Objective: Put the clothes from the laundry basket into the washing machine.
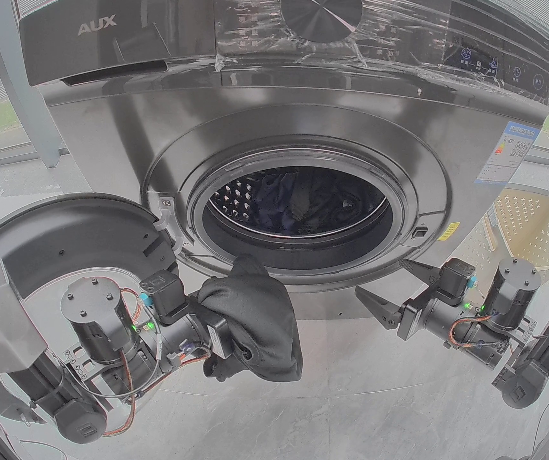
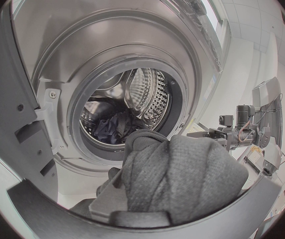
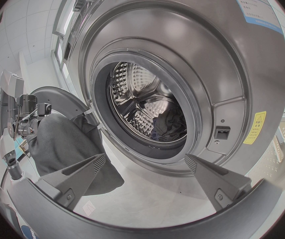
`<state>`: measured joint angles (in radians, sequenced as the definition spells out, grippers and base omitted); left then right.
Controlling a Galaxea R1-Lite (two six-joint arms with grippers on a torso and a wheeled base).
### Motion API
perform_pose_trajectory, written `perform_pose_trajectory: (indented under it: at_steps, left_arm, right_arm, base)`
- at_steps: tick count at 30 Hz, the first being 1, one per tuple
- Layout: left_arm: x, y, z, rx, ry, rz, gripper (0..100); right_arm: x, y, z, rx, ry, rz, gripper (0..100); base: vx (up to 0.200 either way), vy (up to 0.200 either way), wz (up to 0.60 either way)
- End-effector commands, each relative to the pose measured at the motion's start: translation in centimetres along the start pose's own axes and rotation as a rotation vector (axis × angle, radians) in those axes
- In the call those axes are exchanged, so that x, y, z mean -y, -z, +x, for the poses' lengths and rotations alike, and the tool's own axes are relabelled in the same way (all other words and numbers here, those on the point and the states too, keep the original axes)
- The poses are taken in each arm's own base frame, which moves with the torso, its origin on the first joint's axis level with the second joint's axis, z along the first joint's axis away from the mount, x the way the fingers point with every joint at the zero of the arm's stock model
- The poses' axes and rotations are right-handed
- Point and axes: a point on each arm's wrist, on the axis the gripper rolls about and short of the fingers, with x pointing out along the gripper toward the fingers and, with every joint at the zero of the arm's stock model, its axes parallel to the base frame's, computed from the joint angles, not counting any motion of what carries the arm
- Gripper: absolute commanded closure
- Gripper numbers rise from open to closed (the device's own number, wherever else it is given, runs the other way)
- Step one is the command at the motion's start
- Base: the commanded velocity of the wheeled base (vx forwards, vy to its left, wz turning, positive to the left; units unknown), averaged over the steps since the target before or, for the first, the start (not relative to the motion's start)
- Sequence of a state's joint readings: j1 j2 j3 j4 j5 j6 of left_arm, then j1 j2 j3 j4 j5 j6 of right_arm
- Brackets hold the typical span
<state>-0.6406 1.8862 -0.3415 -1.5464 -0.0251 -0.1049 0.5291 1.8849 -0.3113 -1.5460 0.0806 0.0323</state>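
A grey washing machine (image 1: pixel 287 116) stands before me with its door (image 1: pixel 63 237) swung open to the left. Dark clothes (image 1: pixel 306 202) lie inside the drum (image 2: pixel 149 93). My left gripper (image 1: pixel 223 337) is shut on a dark grey garment (image 1: pixel 255 321), held just below and in front of the drum opening's lower left rim. The garment (image 2: pixel 182 173) drapes over the fingers in the left wrist view, and it hangs beside the door in the right wrist view (image 3: pixel 63 146). My right gripper (image 1: pixel 393 289) stands open and empty, below the opening's lower right rim.
A cream perforated laundry basket (image 1: pixel 533 225) stands to the right of the machine. The open door (image 3: pixel 59 98) sits close behind my left arm. Pale tiled floor (image 1: pixel 364 391) lies in front of the machine.
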Motion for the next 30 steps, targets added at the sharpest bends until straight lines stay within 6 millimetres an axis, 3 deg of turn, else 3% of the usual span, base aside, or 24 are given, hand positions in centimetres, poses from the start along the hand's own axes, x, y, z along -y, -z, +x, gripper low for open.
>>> perform_pose_trajectory:
  at_steps: [1, 13, 20, 30]
  left_arm:
    - [0.0, 0.2, 0.0, -0.009, -0.001, -0.001, 100]
    - [-0.1, 0.6, 0.3, -0.02, -0.005, -0.001, 100]
    - [-0.3, 0.7, 0.3, -0.022, -0.01, -0.002, 100]
    - [0.5, 0.9, 0.3, -0.033, 0.017, -0.001, 100]
  right_arm:
    - [0.0, 0.1, 0.0, -0.003, -0.001, 0.0, 0]
    - [0.0, 0.1, 0.0, -0.006, -0.001, 0.0, 0]
    - [-0.3, 0.2, 0.0, -0.01, -0.013, 0.0, 0]
    - [-2.7, 2.1, -2.1, -0.12, -0.114, -0.006, 0]
  base:
    - [0.0, 0.0, 0.0]
    - [0.0, 0.0, 0.0]
    - [0.2, 0.0, 0.0]
    - [0.04, 0.0, 0.0]
